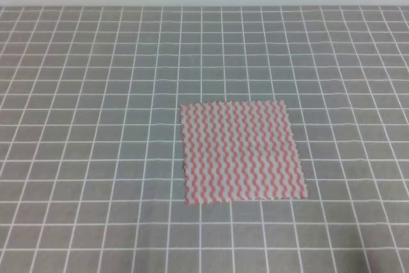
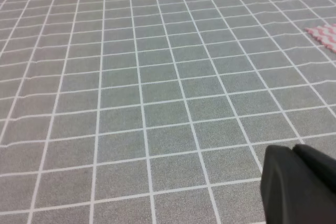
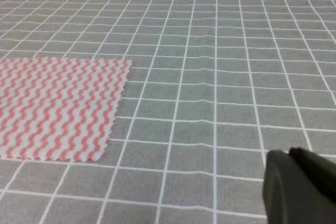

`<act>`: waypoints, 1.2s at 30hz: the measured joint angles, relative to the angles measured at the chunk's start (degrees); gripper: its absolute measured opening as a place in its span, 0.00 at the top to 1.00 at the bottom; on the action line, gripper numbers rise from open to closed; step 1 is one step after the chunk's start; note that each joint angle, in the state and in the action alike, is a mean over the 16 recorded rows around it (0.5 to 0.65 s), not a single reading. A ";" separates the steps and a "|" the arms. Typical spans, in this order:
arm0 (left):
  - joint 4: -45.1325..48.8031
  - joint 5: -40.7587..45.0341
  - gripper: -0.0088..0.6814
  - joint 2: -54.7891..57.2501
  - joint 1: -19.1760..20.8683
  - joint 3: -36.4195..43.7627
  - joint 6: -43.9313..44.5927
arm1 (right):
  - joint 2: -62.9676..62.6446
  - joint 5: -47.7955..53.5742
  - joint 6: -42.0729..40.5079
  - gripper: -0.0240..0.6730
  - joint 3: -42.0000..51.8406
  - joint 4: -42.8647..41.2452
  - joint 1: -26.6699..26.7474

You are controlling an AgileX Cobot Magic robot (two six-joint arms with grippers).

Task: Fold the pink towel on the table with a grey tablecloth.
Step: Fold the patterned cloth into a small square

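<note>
Only a dark corner of each claw shows: the left claw (image 2: 299, 184) at the lower right of the left wrist view, the right claw (image 3: 299, 184) at the lower right of the right wrist view, and whether either is released or clenched cannot be told. Neither touches anything. Ahead and far to the right of the left claw, a small corner of the pink towel (image 2: 325, 35) appears. Ahead and to the left of the right claw, the same towel (image 3: 58, 108) lies flat and unfolded on the grey gridded tabletop (image 1: 96, 94), with nothing standing between them.
</note>
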 joint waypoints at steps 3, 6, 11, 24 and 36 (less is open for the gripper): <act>-0.13 -0.10 0.99 -0.08 0.00 0.08 0.00 | 0.00 0.00 0.00 0.99 0.00 0.00 0.00; -0.23 -0.08 0.99 0.00 0.00 0.02 0.00 | 0.00 -0.06 0.00 0.99 0.00 0.00 0.00; -0.40 -0.34 0.99 0.05 0.00 0.00 0.00 | 0.00 -0.06 0.00 0.99 0.00 0.00 0.00; -6.97 -8.16 0.99 -0.13 0.01 0.17 -2.99 | -0.18 -6.41 0.01 0.99 0.16 6.97 0.00; -21.65 -14.24 0.99 -0.11 0.01 0.17 -7.60 | -0.18 -16.09 0.00 0.99 0.11 29.91 0.00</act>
